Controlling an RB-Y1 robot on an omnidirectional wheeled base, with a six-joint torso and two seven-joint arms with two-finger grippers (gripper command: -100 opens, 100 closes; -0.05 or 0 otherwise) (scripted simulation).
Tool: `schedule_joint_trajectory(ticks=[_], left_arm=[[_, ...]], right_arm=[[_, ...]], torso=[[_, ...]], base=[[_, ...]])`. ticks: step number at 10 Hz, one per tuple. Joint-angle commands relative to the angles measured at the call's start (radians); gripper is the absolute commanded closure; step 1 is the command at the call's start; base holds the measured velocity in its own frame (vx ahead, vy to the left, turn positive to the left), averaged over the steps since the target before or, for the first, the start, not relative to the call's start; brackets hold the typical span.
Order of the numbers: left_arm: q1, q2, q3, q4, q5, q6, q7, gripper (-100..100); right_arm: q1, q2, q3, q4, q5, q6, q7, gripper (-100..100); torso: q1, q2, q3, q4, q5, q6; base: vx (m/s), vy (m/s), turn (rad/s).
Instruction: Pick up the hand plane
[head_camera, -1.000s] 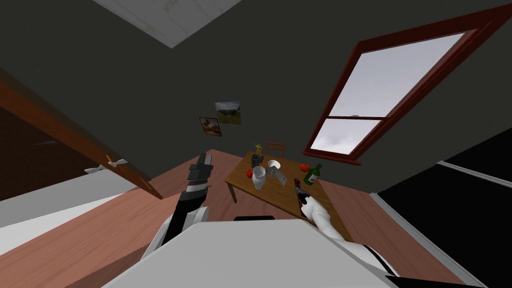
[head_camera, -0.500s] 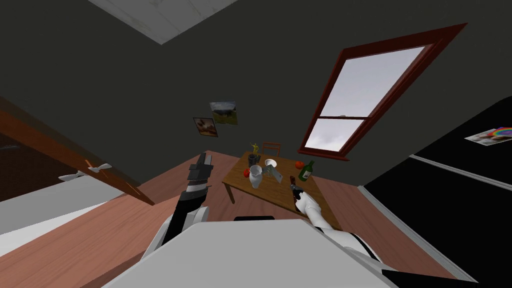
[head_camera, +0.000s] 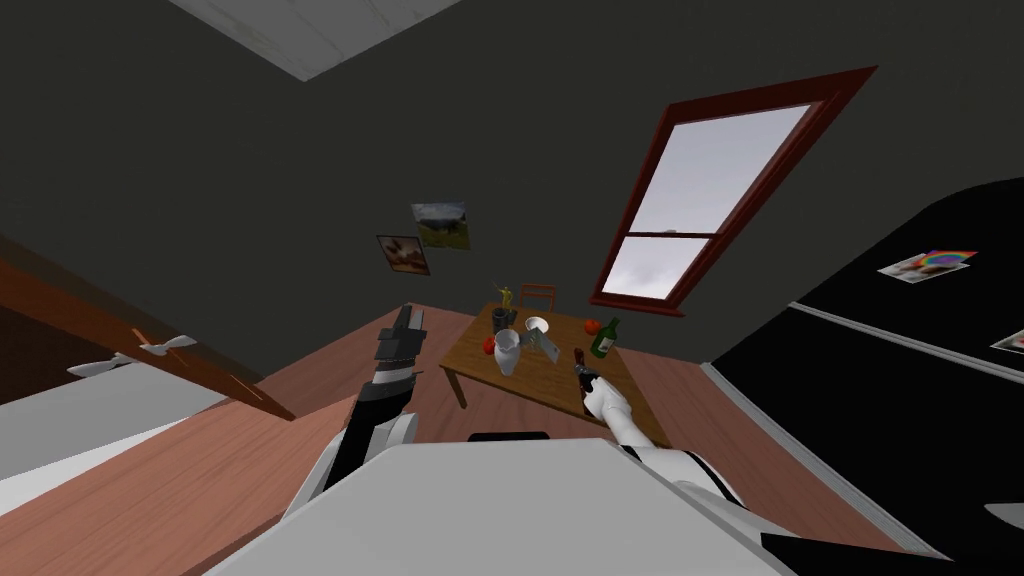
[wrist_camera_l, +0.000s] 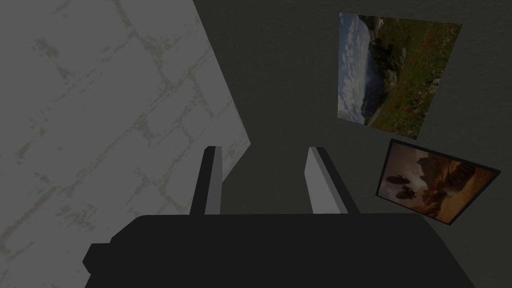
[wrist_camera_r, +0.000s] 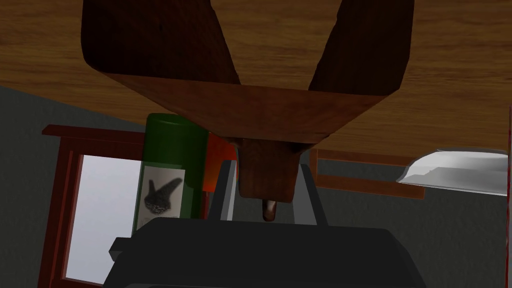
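R arm over table (head_camera: 545, 382), R tool (wrist_camera_r: 265, 166) gripping hand plane (wrist_camera_r: 240, 105), L tool (wrist_camera_l: 262, 150) raised, wide

The worktop (head_camera: 540, 388) carries one green bottle (head_camera: 603, 340), two red fruits (head_camera: 591, 326), one white jug (head_camera: 506, 352), one white bowl (head_camera: 537, 324), one dark cup (head_camera: 503, 320) and one brown hand plane (wrist_camera_r: 250, 110); one chair (head_camera: 538, 293) stands behind it.

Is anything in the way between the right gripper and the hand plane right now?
Nothing visible. The right gripper has its fingers pressed against the sides of the dark brown hand plane's narrow end. The green bottle stands beyond the plane, not between.
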Motion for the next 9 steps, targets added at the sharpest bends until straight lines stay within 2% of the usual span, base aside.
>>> schedule_joint_trajectory(ticks=[1,3,4,5,6,7,8,9], left_arm=[[0.000,0.000,0.000,0.000,0.000,0.000,0.000,0],[0.000,0.000,0.000,0.000,0.000,0.000,0.000,0],[0.000,0.000,0.000,0.000,0.000,0.000,0.000,0],[0.000,0.000,0.000,0.000,0.000,0.000,0.000,0],[0.000,0.000,0.000,0.000,0.000,0.000,0.000,0],[0.000,0.000,0.000,0.000,0.000,0.000,0.000,0],[0.000,0.000,0.000,0.000,0.000,0.000,0.000,0],[0.000,0.000,0.000,0.000,0.000,0.000,0.000,0]], right_arm=[[-0.020,0.013,-0.023,0.023,0.039,-0.008,-0.004,100],[-0.080,0.048,-0.019,0.069,0.085,0.001,-0.002,100],[-0.091,0.048,-0.033,0.069,0.114,0.001,-0.002,100],[-0.091,0.048,-0.019,0.069,0.085,0.001,-0.002,100],[-0.091,0.048,-0.019,0.069,0.085,0.001,-0.002,100],[-0.126,0.066,-0.017,0.092,0.109,0.005,0.000,100],[-0.115,0.060,-0.023,0.087,0.106,0.003,-0.002,100],[-0.119,0.061,-0.024,0.090,0.110,0.002,-0.004,0]], torso=[[0.000,0.000,0.000,0.000,0.000,0.000],[0.000,0.001,0.001,0.000,0.000,0.000],[-0.001,0.002,0.001,0.000,0.000,0.001],[-0.001,0.002,0.002,0.001,0.001,0.000],[0.001,0.001,0.001,0.001,0.001,-0.001],[0.002,0.000,0.000,0.000,0.001,-0.001],[0.001,0.000,0.000,0.001,0.001,0.000],[0.001,0.001,0.001,0.000,0.001,0.000]], base=[[-0.020,-0.015,-0.083],[-0.036,-0.035,-0.203],[-0.039,-0.024,-0.073],[-0.012,-0.012,0.016],[0.004,-0.002,0.024],[-0.012,-0.017,-0.156],[-0.008,-0.006,-0.031],[0.000,0.000,0.000]])
